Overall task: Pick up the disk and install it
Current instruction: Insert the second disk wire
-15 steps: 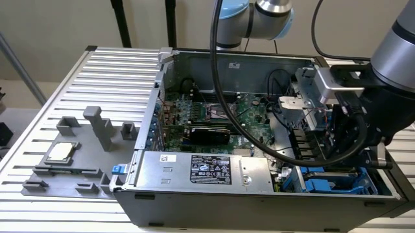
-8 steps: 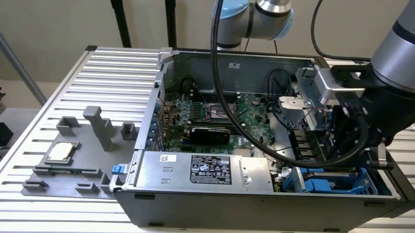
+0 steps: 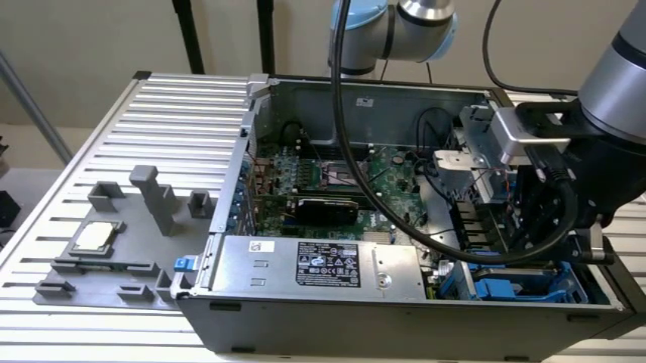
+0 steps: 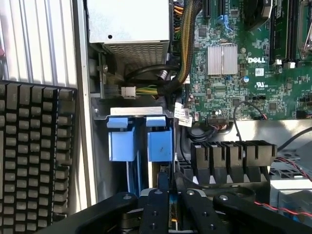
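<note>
blue drive carriers [image 4: 140, 139] in the bay (green motherboard [image 4: 243, 58] alongside)

A robotics lab or test workshop is indicated. A counter [image 3: 162, 98] of ribbed aluminium profile fills the left of the exterior view, with a grey fixture plate [image 3: 111, 265] set at its lower left. An opened computer case [image 3: 404, 227] with a bared motherboard [image 4: 253, 63] is placed at centre, and an industrial robot arm [image 3: 394, 30] is mounted at the upper middle.
</note>
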Controlling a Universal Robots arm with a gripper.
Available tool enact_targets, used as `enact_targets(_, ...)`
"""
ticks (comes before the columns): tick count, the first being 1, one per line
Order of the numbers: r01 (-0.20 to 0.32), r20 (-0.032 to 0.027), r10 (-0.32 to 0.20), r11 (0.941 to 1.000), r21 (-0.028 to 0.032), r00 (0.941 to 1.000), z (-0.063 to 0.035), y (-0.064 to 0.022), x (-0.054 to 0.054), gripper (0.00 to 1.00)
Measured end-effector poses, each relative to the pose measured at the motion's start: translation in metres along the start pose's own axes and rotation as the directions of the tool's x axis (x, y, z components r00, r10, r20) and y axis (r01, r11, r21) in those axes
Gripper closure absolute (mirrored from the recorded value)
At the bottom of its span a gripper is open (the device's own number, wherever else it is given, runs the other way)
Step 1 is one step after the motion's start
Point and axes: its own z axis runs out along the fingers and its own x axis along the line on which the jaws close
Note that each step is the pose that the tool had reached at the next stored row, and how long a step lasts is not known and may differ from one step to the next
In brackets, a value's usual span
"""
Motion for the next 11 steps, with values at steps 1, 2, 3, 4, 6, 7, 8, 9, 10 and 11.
enact_targets(1,0.003,0.0002,-0.003,1.0,0.0,1.0,0.0,0.0,0.0,1.0)
enact_targets(2,0.007,0.0004,-0.007,1.0,0.0,1.0,0.0001,-0.0001,0.0,1.0)
enact_targets(3,0.01,0.0006,-0.01,0.9999,0.0,0.9999,0.0,-0.0001,0.0,1.0)
enact_targets(4,0.017,0.001,-0.017,0.9999,0.0,0.9999,-0.0003,-0.0001,0.0001,1.0)
enact_targets(6,0.02,0.001,-0.02,0.9998,0.0,0.9998,-0.0018,-0.0001,0.0,1.0)
enact_targets(7,0.021,0.0012,-0.021,0.9998,0.0001,0.9998,-0.0021,0.0001,0.0,1.0)
enact_targets(8,0.022,0.0014,-0.022,0.9998,0.0001,0.9998,-0.0023,0.0003,0.0001,1.0)
enact_targets(9,0.023,0.0011,-0.023,0.9997,0.0,0.9997,-0.0024,0.0003,0.0003,1.0)
enact_targets(10,0.023,0.0012,-0.023,0.9997,0.0,0.9997,-0.0024,0.0003,0.0006,1.0)
enact_targets(11,0.024,0.0012,-0.024,0.9997,-0.0001,0.9997,-0.0024,0.0003,0.001,1.0)
